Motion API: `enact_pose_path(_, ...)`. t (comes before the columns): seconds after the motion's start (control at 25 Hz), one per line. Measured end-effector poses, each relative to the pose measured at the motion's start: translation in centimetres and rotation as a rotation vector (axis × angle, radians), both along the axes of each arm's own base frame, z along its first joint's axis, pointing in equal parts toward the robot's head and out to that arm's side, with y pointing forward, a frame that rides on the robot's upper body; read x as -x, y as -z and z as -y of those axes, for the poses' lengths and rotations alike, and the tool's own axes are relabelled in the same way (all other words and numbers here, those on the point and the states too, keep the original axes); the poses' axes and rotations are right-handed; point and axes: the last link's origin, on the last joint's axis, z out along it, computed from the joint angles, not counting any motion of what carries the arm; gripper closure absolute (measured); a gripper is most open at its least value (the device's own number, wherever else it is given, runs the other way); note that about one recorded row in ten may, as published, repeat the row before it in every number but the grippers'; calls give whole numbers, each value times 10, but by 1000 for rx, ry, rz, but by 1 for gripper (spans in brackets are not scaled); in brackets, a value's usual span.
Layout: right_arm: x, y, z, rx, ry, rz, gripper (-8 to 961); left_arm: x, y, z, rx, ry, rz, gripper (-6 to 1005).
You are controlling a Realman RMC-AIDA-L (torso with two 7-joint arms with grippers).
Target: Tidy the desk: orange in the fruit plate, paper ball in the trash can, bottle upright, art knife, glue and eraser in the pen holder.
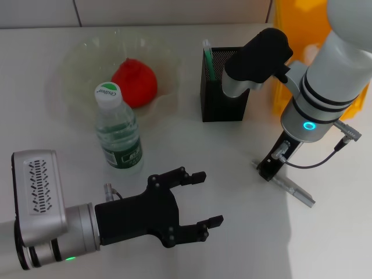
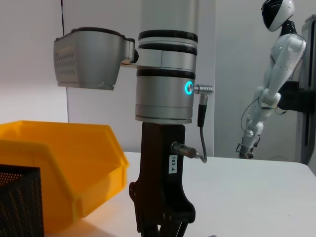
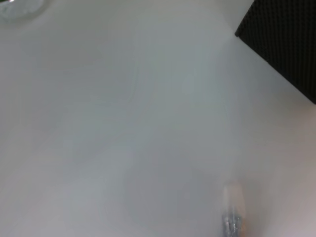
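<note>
The orange [image 1: 135,81] lies in the clear fruit plate [image 1: 75,64] at the back left. In front of it the bottle [image 1: 119,131] stands upright with its white cap on. The black mesh pen holder [image 1: 224,93] [image 3: 281,49] holds a slim white and green item [image 1: 207,58]. The silver art knife [image 1: 293,189] [image 3: 232,219] lies flat at the right. My right gripper [image 1: 268,170] [image 2: 163,222] points straight down at the knife's far end, touching or just above it. My left gripper [image 1: 212,198] hovers open and empty at the front. Paper ball, glue and eraser are out of view.
A yellow bin [image 1: 290,35] [image 2: 64,163] stands at the back right, behind the pen holder. The right arm's wrist camera [image 1: 258,55] hangs over the pen holder. Bare white table [image 1: 192,145] lies between the bottle and the knife.
</note>
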Motion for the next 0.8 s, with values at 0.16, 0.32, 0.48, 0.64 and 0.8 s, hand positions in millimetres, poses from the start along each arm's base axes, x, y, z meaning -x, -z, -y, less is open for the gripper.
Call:
enact_pose_path(0.16,0,1,1,8,-7,2,777,0,0,0,0,-1,0,199)
enact_pose_path(0.32,1,3,4,23,-6,-16,799,0,0,0,0,-2,0,199)
enact_pose_path(0.48,15,-2,4,18,-41,-65,814,1,0,1,0,-3,0,199)
enact_pose_path(0.64,34,-17,2,-16,-82,-124,815,1,0,1,0,-5,0,199)
enact_pose_path(0.8,73,-64,-5,-155,-209,-260,815,1,0,2,0,-6,0,199)
